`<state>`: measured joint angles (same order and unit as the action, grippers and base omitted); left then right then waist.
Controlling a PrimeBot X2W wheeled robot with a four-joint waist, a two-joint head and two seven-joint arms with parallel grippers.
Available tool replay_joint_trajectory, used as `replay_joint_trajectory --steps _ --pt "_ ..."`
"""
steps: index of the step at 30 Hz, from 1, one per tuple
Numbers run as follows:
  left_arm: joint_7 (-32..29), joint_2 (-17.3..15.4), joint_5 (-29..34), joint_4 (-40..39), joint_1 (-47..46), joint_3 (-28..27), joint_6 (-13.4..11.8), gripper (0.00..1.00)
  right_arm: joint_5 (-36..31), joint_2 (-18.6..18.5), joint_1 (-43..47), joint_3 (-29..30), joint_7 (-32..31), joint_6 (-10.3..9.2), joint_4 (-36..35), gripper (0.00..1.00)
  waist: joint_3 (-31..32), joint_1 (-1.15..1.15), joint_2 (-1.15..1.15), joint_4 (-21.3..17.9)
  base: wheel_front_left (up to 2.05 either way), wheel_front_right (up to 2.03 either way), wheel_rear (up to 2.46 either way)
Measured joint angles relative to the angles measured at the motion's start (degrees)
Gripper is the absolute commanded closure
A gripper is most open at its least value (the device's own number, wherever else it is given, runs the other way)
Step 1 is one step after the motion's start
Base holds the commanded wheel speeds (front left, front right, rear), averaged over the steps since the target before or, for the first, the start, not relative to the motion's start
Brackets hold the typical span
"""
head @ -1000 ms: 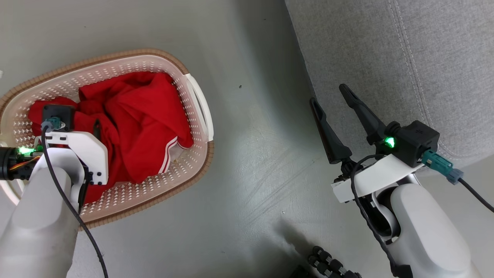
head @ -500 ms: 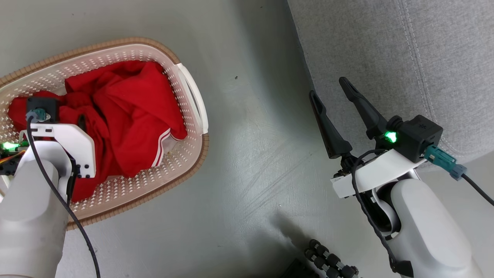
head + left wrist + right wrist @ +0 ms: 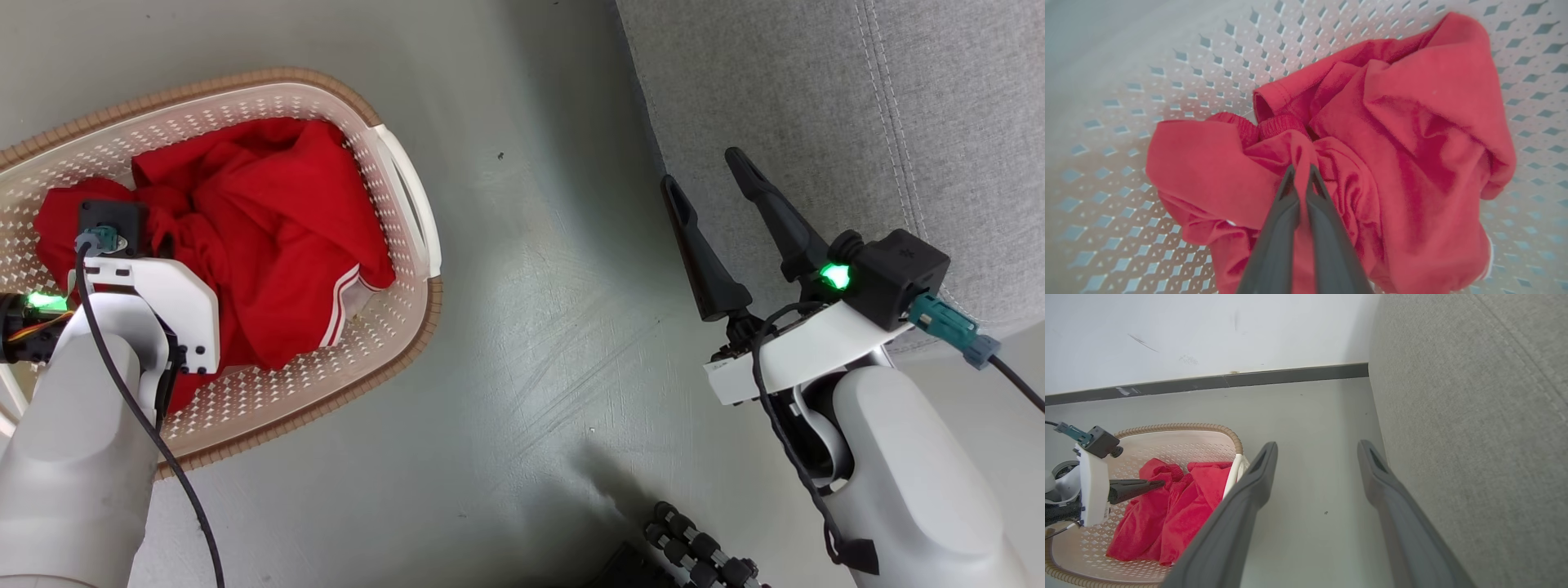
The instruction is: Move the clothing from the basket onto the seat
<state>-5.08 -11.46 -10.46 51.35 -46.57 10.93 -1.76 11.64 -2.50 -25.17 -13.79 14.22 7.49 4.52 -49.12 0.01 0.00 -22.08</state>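
Note:
The red clothing (image 3: pixel 277 237) lies bunched in the cream perforated basket (image 3: pixel 384 327) on the floor at the left. One piece shows white stripe trim. My left gripper (image 3: pixel 1301 171) reaches down into the basket and is shut on a raised fold of the red clothing (image 3: pixel 1412 122). From the right wrist view, that left gripper (image 3: pixel 1159 483) has its tips in the clothing (image 3: pixel 1180 506). My right gripper (image 3: pixel 704 170) hangs open over the floor, holding nothing, just beside the front edge of the grey seat (image 3: pixel 816 98).
Bare grey floor (image 3: pixel 531 327) separates the basket from the seat (image 3: pixel 1474 416). A white wall with a dark baseboard (image 3: pixel 1249 380) runs behind the basket (image 3: pixel 1180 426). A black ribbed object (image 3: pixel 702 559) lies by my base at the bottom edge.
My left gripper has gone from open to shut, pinching a fold of the red clothing. The head camera shifted a little. The right arm holds the same open pose.

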Motion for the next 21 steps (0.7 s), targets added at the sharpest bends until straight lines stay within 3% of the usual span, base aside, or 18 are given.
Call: replay_joint_trajectory --steps 21 --pt "9.82 2.72 -4.81 -3.5 0.53 -3.08 4.25 1.0 -0.89 -0.02 -3.55 0.32 0.09 0.0 2.26 0.0 3.69 0.0 0.0 2.62 0.0 0.0 0.0"
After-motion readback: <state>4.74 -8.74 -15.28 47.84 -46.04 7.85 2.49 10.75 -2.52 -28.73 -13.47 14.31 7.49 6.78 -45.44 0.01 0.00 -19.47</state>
